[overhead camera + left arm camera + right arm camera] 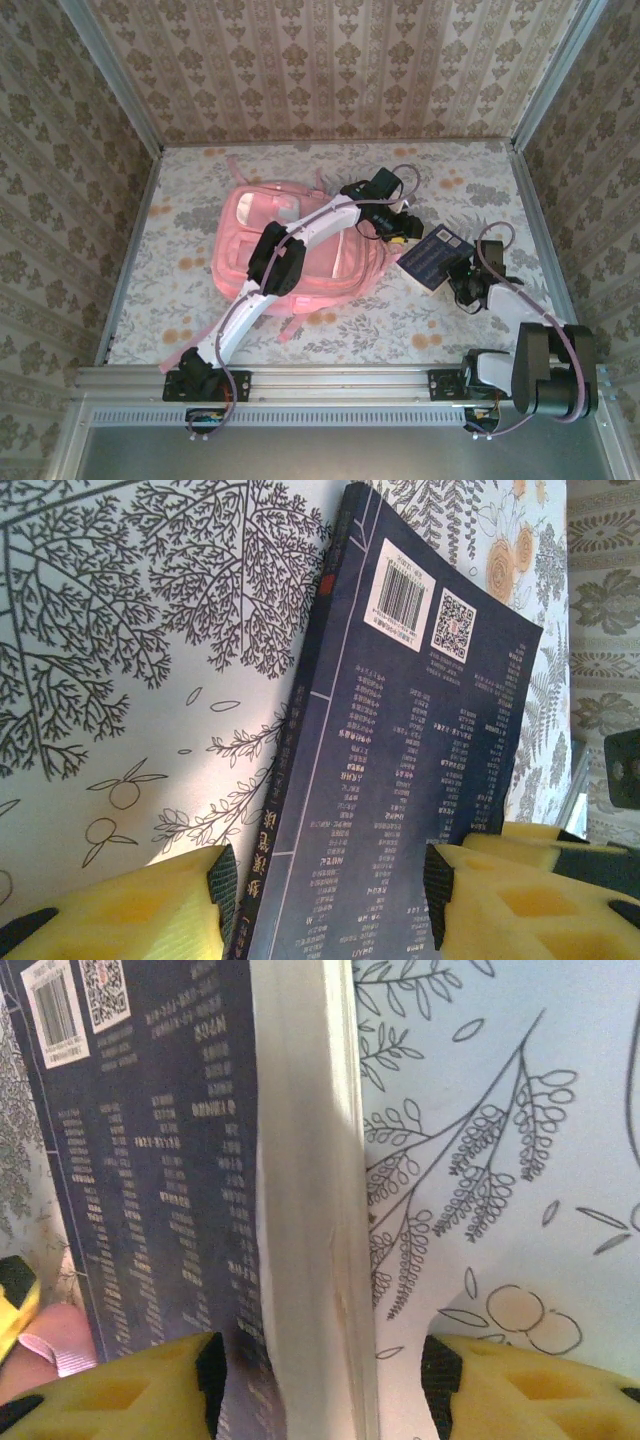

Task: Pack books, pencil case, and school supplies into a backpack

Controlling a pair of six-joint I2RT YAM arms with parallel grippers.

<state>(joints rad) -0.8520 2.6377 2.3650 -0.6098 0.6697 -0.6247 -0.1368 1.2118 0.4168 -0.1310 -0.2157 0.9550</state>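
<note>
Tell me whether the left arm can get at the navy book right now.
Probably yes: the navy book lies between the left claw's yellow fingers, with nothing in between. The right claw straddles the same book's page edge, so they may crowd.

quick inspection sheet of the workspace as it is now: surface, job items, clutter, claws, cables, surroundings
surface: floral-print cloth covers the table
job's things: pink backpack lies left of centre, under the left arm; navy book lies right of it, between both claws
clutter: nothing seen
grippers: left claw jaws apart over the book's back cover, grip unclear; right claw open astride its page edge, gap beside one pad
cables: cable loops by each wrist
surroundings: patterned walls; metal rail at the near edge
</note>
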